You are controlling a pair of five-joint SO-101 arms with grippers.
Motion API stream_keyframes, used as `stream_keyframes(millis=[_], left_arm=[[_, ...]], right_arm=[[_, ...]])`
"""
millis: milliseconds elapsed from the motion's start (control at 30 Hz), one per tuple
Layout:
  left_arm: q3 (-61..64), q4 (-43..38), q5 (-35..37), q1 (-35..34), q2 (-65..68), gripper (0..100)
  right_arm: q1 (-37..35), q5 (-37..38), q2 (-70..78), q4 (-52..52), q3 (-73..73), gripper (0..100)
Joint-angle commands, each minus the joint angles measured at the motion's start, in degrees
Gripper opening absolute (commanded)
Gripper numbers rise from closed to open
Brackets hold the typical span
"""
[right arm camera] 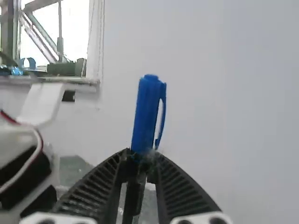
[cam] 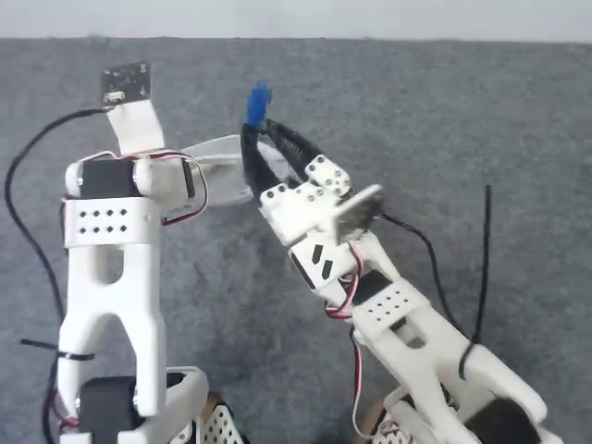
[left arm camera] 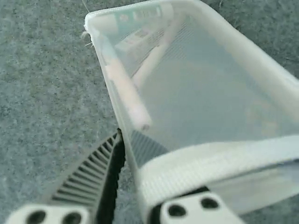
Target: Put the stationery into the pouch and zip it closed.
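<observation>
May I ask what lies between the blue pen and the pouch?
Only fingers of the right gripper, which holds the blue pen; the high view shows this.

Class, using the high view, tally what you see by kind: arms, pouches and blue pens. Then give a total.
Arms: 2
Pouch: 1
Blue pen: 1
Total: 4

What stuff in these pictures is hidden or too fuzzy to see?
High view: the left arm and the right claw cover most of the pouch, so its zipper is hidden.
Left wrist view: the stationery inside is blurry through the mesh; one finger of the left claw is behind the pouch.
Right wrist view: the blue pen has its lower part hidden between the claw's fingers.
</observation>
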Motion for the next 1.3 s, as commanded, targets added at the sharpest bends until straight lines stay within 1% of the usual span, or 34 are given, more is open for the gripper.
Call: stream_keyframes(millis=[0,267,300,367,433,500,600,733,800,867,1033,1100,1167,1267], left_arm=[[-1.71,0.44,-0.44,0.53,0.00,1],[-1.63,0.44,-0.44,0.53,0.00,1],[-1.63,0.44,-0.44,0.53,0.00,1],[-1.63,0.44,-0.53,0.53,0.00,1],[-1.63,0.44,-0.53,0.53,0.00,1],[-1.63,0.44,-0.53,0.26,0.00,1],[-1.63,0.18,-0.53,-1.05,0.00,1],[-0.84,-0.79,-1.76,-2.20,0.00,1],[-0.48,-1.14,-1.85,-2.29,0.00,1],[-0.40,-1.14,-1.85,-2.29,0.00,1],[-0.40,-1.05,-1.85,-2.29,0.00,1],[-0.40,-0.97,-1.85,-2.29,0.00,1],[-0.40,-0.88,-1.85,-2.29,0.00,1],[-0.40,-0.88,-1.85,-2.29,0.00,1]], right_arm=[[-1.54,12.22,2.86,-0.66,-2.11,0.6],[-6.02,25.85,3.30,-0.40,0.44,1.4],[-6.46,27.96,3.21,-0.40,1.14,3.2],[-7.16,30.86,3.12,-0.66,2.64,11.2],[-8.04,31.65,3.12,-0.66,3.87,20.3],[-8.48,31.65,3.03,-0.75,4.31,24.6],[-8.48,31.56,1.54,-0.48,5.10,22.2],[-10.42,31.47,-7.08,0.48,9.93,18.3],[-10.42,31.47,-12.35,5.85,10.90,18.0],[-9.71,30.42,-16.75,14.64,10.20,17.8],[-3.47,16.09,-22.73,37.93,2.11,18.0],[-1.01,12.75,-22.90,44.70,-1.67,18.0],[0.84,11.43,-22.90,50.24,-4.48,18.0],[1.80,11.34,-22.90,55.60,-6.68,18.0]])
